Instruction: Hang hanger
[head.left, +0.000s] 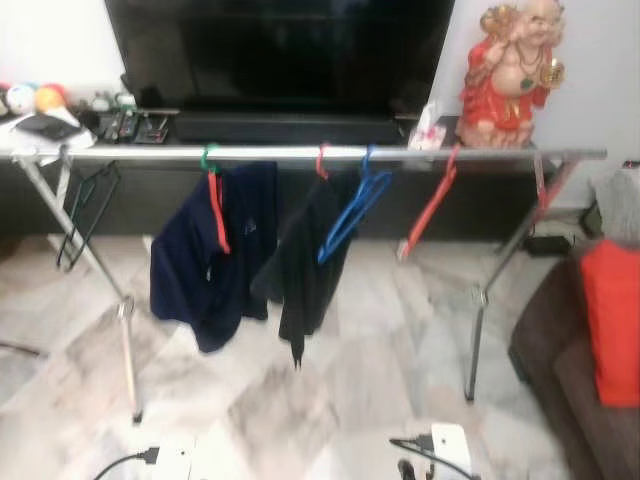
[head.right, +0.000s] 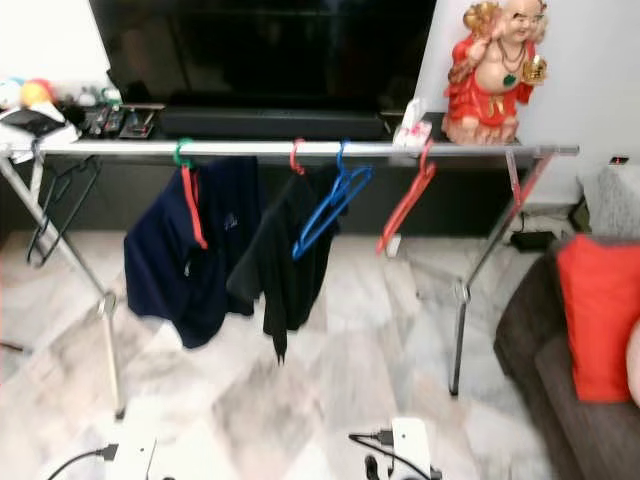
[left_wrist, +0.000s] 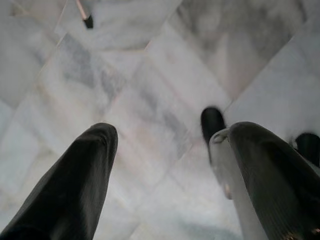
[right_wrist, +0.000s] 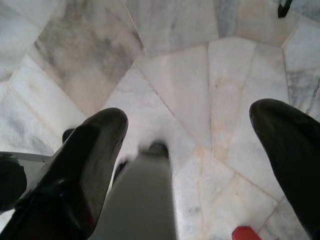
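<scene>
A silver drying rack rail (head.left: 300, 153) runs across the room in front of me. On it hang a black empty hanger (head.left: 85, 215) at the left, a red hanger with a navy shirt (head.left: 215, 250), a hanger carrying a black garment (head.left: 305, 265), a blue empty hanger (head.left: 350, 215) and a red empty hanger (head.left: 428, 213) that tilts. My left gripper (left_wrist: 172, 135) is open with nothing between its fingers, pointing down at the marble floor. My right gripper (right_wrist: 189, 114) is also open and empty over the floor.
Behind the rack stand a large black TV (head.left: 280, 50) on a low console and a red statue (head.left: 510, 70). A brown sofa with a red cushion (head.left: 612, 320) is at the right. The rack legs (head.left: 128, 340) splay onto the floor. White boxes with black cables (head.left: 450, 445) are parts of my grippers.
</scene>
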